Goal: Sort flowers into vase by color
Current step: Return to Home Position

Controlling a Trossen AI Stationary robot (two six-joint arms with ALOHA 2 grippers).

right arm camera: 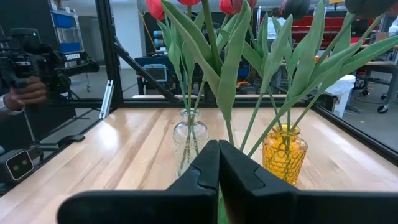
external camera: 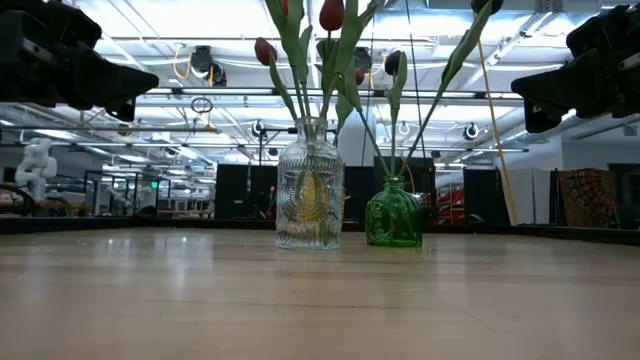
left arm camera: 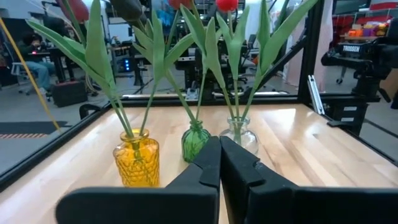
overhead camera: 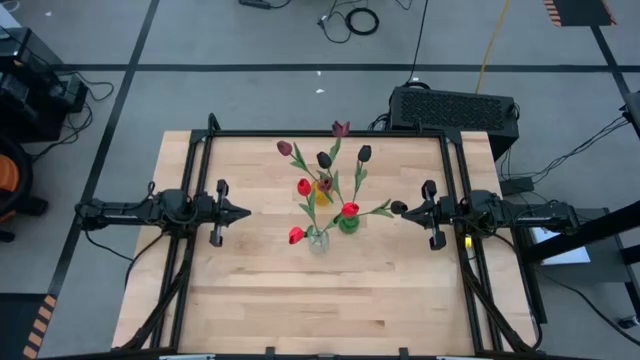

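Now both arms stand at the two sides of the worktop (overhead camera: 250,300), each at its own edge, and neither holds anything. The left gripper (overhead camera: 243,212) hangs above the wood with its two fingers pressed fully together, tips touching, empty. The right gripper (overhead camera: 398,209) points toward it from the opposite side, also closed completely on nothing. All the flowers (overhead camera: 324,160) are between the two grippers, standing upright in three small vases that are grouped near each other on the worktop. The green vase (overhead camera: 348,224) is almost straight ahead of both grippers and is the nearest one to the right gripper, while it is well apart from the left one. The clear glass vase (overhead camera: 318,240) stands about halfway between the fingertips, a little to the right of the left gripper's line. In the low view a small gap separates it from the green vase. The yellow vase (overhead camera: 322,186) is on the other side of that line, to the left of the left gripper and to the right of the right gripper. From above I count nine heads. The bright red ones rise from the clear glass vase and two near-black ones from the green vase. The long leaves spread out above the height of both grippers, touching neither.
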